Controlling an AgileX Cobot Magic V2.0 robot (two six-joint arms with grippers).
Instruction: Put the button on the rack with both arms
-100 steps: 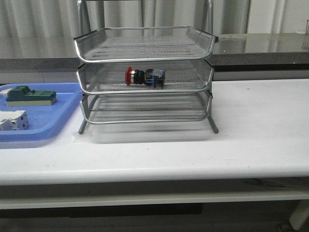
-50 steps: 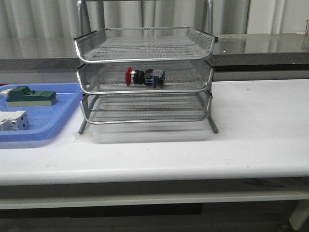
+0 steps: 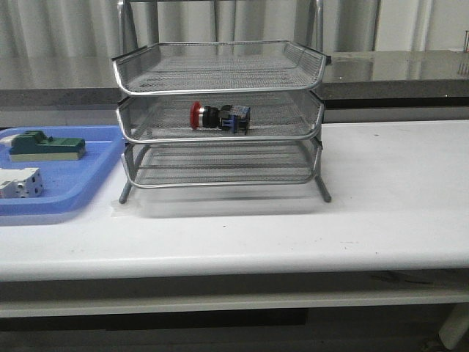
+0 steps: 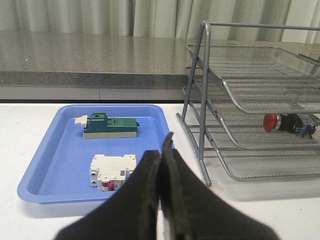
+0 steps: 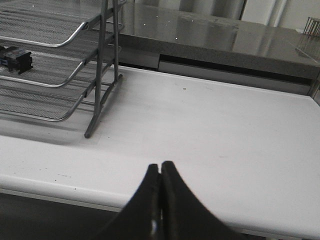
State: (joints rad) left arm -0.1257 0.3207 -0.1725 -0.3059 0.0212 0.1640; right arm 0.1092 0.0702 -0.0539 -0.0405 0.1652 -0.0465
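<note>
Front view shows the rack (image 3: 220, 117) standing on the white bench (image 3: 388, 191), with the button (image 3: 219, 116) lying on its side in the middle of the 3 tiers, red cap toward the blue tray (image 3: 66, 192); neither arm appears in this view.

Left wrist view shows the left gripper (image 4: 160, 155) with its 2 black fingers pressed together, no gap between them, holding nothing and touching nothing. Just beyond its tips sits the blue tray, carrying a green block (image 4: 110, 126) and, nearer the gripper, a white boxy component (image 4: 113, 171). The rack stands beyond and to one side of this gripper, well apart, the button visible through the mesh.

Right wrist view shows the right gripper (image 5: 160, 170) likewise fully closed and empty, hovering over bare bench. The rack's leg and the button's contact block (image 5: 16, 58) lie well apart from it, off to the rack side.
</note>
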